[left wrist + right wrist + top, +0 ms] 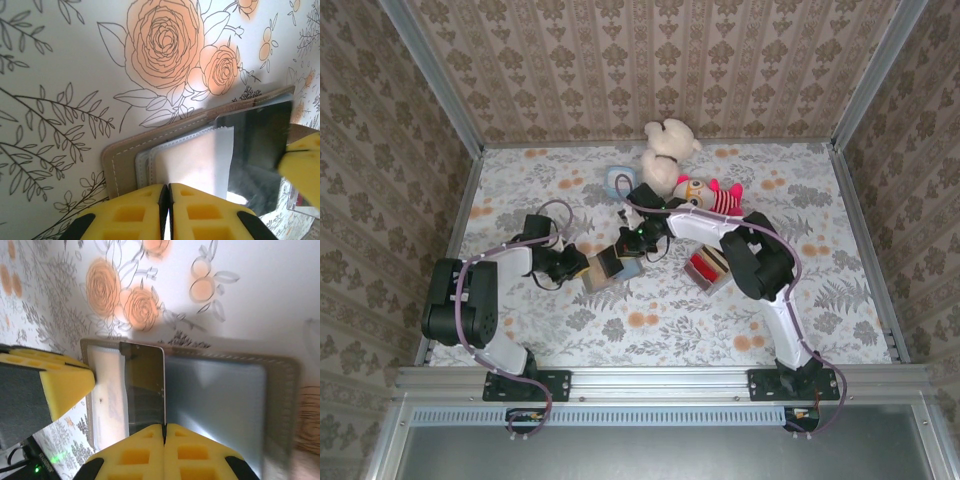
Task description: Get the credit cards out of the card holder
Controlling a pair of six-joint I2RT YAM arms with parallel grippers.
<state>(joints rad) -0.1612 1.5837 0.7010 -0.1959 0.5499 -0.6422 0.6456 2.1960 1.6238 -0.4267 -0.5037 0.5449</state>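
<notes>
Two hands working at the open card holder on the surface
The left hand is pinching its panel edge; the right hand is gripping a dark credit card standing out of a pocket

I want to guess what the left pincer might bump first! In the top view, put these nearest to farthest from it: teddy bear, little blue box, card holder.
1. card holder, mid-table, right at the tips of the left pincer.
2. light blue box, farther back, beside the toys.
3. white teddy bear, farthest, against the back wall.
</notes>
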